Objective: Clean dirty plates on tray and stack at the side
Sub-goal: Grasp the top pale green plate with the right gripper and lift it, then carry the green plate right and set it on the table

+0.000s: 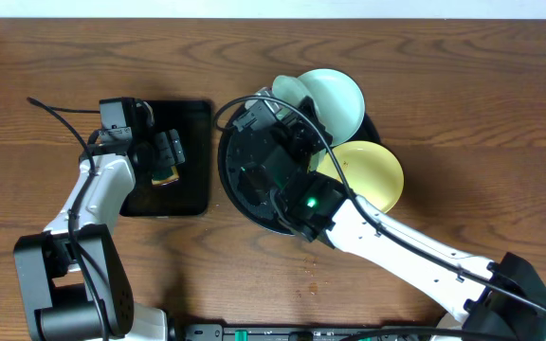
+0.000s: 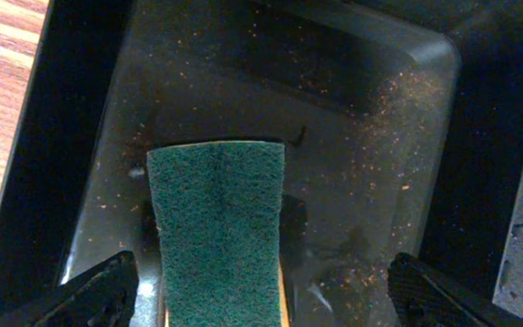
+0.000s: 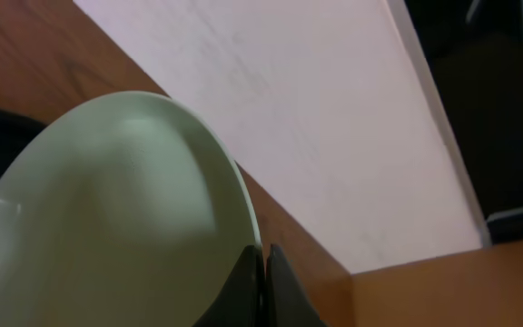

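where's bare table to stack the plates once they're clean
Widest bare wood lies right of the yellow plate and mint plate, above the right arm. Another strip runs beyond the rectangular tray, along the far edge. Crowded: the round tray and the slim gap between trays.

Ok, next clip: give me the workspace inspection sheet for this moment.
Surface: wood-grain table.
Job's things: mint plate held over round tray; second mint plate edge beside it; yellow plate at tray's right side.
Clutter: green sponge in speckled rectangular tray.
Grippers: left gripper, jaws open astride sponge; right gripper, jaws shut on mint plate's rim.
Cables: black cable looped by left arm.
Surroundings: pale wall beyond table.
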Motion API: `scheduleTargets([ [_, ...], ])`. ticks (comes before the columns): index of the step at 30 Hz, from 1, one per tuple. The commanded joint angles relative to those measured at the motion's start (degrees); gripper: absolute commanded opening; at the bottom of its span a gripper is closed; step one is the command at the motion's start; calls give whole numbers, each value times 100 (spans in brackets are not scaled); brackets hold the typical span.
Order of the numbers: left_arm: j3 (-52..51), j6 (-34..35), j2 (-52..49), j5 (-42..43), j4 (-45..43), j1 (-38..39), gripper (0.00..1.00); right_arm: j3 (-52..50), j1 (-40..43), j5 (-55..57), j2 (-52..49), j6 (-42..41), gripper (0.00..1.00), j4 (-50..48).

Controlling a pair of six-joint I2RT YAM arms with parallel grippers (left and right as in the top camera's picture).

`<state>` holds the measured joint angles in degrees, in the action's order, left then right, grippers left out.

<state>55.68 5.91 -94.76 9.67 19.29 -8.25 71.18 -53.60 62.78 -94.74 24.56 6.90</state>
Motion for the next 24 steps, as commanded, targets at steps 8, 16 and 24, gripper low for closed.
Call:
scheduleTargets([
  [8, -59, -31, -35, -76, 7, -15, 88, 505, 2494, -4516, 1182, -3309, 1, 2378],
  [16, -59, -31, -35, -76, 7, -15, 88, 501, 6336, -6953, 901, -3692, 1, 3340],
  [24, -61, -31, -35, -76, 7, -15, 88, 501, 7910, -6981, -212, -3615, 1, 3724],
])
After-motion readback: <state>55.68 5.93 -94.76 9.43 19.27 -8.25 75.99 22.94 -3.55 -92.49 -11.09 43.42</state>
